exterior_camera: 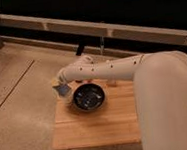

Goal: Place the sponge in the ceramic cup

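Note:
My gripper (pixel 61 87) is at the table's left end, just left of the dark bowl, pointing down. It is part open around the sponge (pixel 63 89), a blue-grey pad with a yellow edge showing at its upper left. Directly under the sponge a small pale shape, the ceramic cup (pixel 66 97), stands on the table against the bowl's left side. The sponge and gripper hide most of it. I cannot tell whether the sponge touches the cup.
A wide dark glossy bowl (pixel 89 97) sits mid-table on the small wooden table (pixel 97 127). A small pale object (pixel 111 82) stands behind the bowl under my arm. Speckled floor lies to the left and dark shelving stands behind.

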Action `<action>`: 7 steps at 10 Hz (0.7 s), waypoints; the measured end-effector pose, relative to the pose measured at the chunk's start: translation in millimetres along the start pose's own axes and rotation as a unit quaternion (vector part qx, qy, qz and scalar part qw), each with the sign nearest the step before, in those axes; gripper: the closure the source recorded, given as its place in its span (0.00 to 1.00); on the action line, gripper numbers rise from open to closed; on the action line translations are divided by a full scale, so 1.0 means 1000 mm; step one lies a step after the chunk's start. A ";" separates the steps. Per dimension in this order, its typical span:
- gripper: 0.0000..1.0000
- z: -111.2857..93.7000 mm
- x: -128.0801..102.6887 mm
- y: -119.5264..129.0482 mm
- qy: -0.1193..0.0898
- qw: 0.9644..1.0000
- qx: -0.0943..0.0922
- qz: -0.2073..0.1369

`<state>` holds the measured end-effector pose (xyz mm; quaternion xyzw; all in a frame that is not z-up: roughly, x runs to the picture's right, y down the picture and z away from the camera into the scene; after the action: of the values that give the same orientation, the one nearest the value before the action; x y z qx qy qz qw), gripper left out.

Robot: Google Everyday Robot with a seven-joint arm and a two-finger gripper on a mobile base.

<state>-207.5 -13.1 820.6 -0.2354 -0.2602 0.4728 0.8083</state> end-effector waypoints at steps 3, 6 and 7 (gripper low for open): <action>0.36 0.000 0.000 0.000 -0.001 1.000 -0.001 0.001; 0.36 0.000 -0.001 0.000 -0.001 1.000 -0.002 0.002; 0.36 0.000 -0.001 0.000 -0.001 1.000 -0.002 0.002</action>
<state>-207.7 -13.7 820.8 -0.2369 -0.2618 0.4744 0.8064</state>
